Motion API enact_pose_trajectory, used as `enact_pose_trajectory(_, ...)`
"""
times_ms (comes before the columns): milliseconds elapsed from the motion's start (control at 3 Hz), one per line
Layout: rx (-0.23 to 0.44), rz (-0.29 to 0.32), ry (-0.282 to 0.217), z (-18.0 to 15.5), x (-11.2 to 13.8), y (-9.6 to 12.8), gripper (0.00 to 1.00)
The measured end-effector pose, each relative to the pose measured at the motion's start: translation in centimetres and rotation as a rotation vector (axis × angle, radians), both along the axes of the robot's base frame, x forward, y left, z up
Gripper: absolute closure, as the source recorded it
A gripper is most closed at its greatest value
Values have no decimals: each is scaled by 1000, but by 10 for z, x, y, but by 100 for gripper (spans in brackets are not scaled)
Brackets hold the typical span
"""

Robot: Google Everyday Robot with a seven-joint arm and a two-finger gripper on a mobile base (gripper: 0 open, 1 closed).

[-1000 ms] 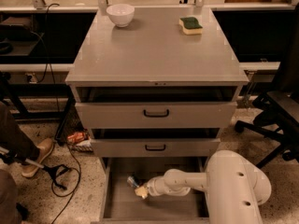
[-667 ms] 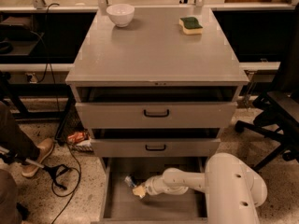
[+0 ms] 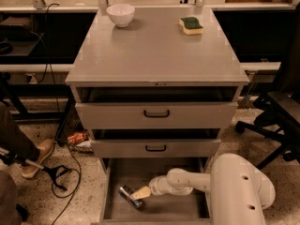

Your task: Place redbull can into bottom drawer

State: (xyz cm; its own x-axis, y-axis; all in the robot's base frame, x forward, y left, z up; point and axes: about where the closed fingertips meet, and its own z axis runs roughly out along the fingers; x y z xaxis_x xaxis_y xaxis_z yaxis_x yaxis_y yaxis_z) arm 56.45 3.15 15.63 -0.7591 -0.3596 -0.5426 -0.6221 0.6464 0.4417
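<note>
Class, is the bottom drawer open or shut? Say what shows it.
Open. The bottom drawer is pulled out, its floor exposed, with the redbull can lying inside and the gripper at it.

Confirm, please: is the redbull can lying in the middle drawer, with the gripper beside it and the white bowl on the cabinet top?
No: the camera view shows the redbull can in the bottom drawer, not the middle. The gripper beside it and white bowl on the cabinet top are right.
</note>
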Motion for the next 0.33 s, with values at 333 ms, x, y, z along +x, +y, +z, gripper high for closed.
enact_pose_trajectory(333, -24, -70, -5, 13, -3, -45, 0)
